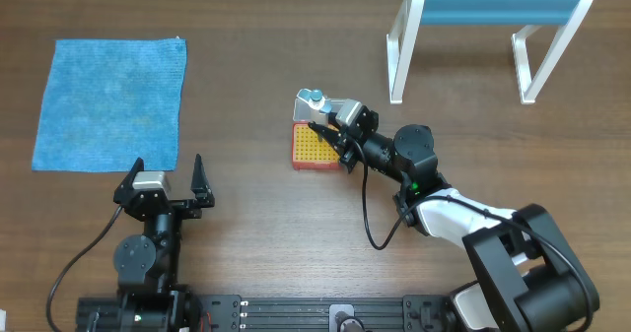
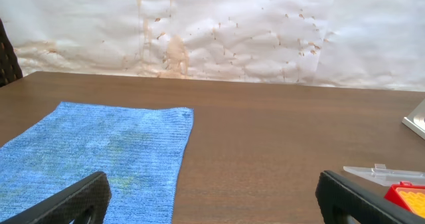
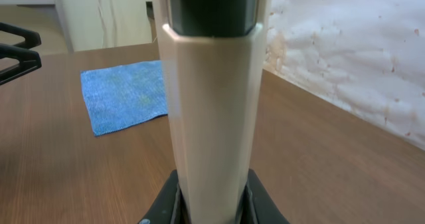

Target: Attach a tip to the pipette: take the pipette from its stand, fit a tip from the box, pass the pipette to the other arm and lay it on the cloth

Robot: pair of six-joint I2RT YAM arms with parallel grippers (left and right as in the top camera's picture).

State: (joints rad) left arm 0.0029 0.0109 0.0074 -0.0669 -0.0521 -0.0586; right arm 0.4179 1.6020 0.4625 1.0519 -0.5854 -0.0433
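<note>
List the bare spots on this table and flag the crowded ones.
Bare wood lies between the blue cloth and the tip box, and in front of the stand. Crowded: around the tip box, where the right gripper holds the pipette, and by the cloth's near corner, where the open left gripper sits.

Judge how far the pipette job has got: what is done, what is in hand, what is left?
Done: the pipette is off the stand, clamped in the right gripper. In hand: it is held by the tip box, so fitting looks under way; whether a tip is on cannot be seen. Left: handover to the open left gripper, then laying it on the cloth.
</note>
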